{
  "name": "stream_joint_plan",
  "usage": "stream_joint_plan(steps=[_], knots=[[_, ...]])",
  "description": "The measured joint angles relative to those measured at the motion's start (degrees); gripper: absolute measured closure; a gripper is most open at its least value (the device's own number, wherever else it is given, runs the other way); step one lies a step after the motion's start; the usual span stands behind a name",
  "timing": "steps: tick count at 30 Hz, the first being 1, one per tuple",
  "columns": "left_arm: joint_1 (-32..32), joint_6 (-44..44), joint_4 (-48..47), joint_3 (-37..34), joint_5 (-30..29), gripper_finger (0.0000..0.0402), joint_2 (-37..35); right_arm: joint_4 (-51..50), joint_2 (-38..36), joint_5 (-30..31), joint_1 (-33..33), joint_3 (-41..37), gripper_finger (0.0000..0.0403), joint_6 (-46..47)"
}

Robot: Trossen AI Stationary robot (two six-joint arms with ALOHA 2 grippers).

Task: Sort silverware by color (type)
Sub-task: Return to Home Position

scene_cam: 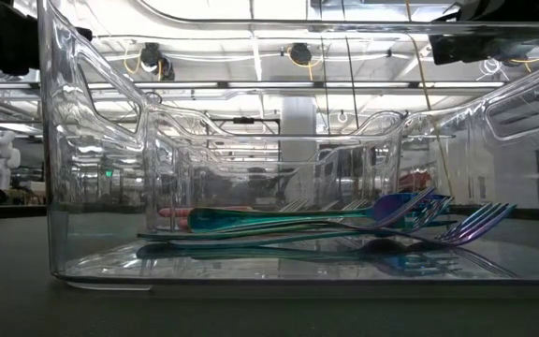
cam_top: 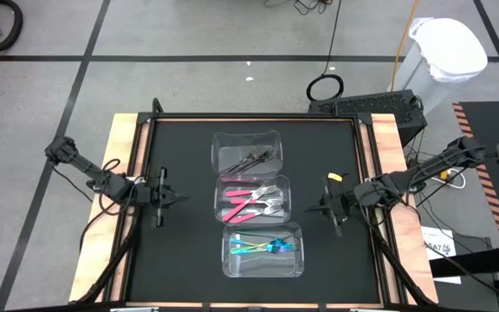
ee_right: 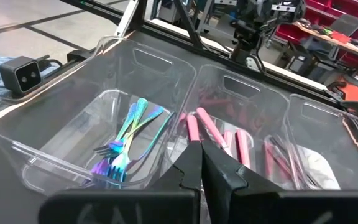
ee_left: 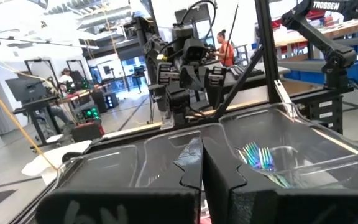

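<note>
Three clear containers stand in a column at the mat's centre. The far one (cam_top: 246,154) holds dark grey forks (cam_top: 254,158), the middle one (cam_top: 254,201) pink-handled forks (cam_top: 254,203) (ee_right: 219,134), and the near one (cam_top: 262,251) blue-teal forks (cam_top: 262,247) (ee_right: 126,146) (scene_cam: 344,225). All the forks lie flat on the container floors. My left gripper (cam_top: 180,198) (ee_left: 202,180) hovers shut to the left of the middle container, pointing at it. My right gripper (cam_top: 310,208) (ee_right: 202,168) hovers shut to the right of it. Neither holds anything.
A small yellow piece (cam_top: 333,177) sits on the right arm. A small camera (ee_right: 20,73) stands at the near edge. Bare black mat lies on both sides of the containers. A white bin (cam_top: 449,48) stands off the table.
</note>
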Motion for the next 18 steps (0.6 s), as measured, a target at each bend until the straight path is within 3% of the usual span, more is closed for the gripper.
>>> stream_joint_plan(steps=[18], knots=[[11.99, -4.33, -1.49, -0.07, 17.72, 0.0394, 0.00, -0.12, 0.02, -0.06, -0.04, 0.00, 0.0401, 0.95]])
